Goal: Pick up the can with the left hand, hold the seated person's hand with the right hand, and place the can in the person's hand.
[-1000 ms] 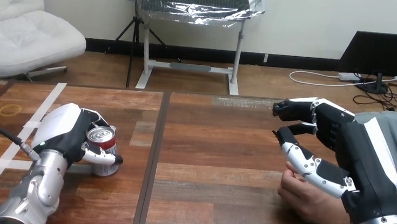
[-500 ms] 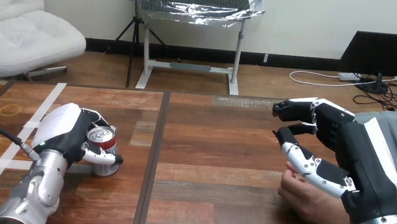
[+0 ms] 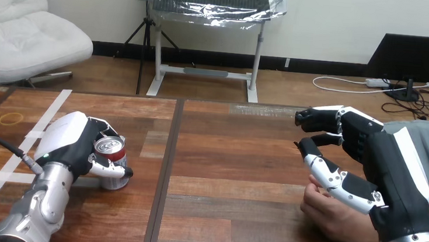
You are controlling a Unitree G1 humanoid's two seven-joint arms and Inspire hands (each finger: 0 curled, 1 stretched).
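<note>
Left hand (image 3: 72,142): fingers and thumb curled round the can (image 3: 113,168), thumb across its near face. The can stands upright at 3 o'clock of my palm, its base seemingly on the table (image 3: 226,157).

Right hand (image 3: 375,161): half open, fingers loosely bent, closed on nothing. It hovers over the person's hand (image 3: 330,216), which rests at 7 o'clock of my palm. I cannot tell whether thumb and hand touch.

The can lies well apart from the person's hand, at 9 o'clock of it.

Risks, as I judge them:
- The grip sits high on the can, so a quick lift may tilt or drop it.
- Closing the right hand carelessly may pinch the person's hand.
- That hand looks loosely curled, so the can may find no open palm.
</note>
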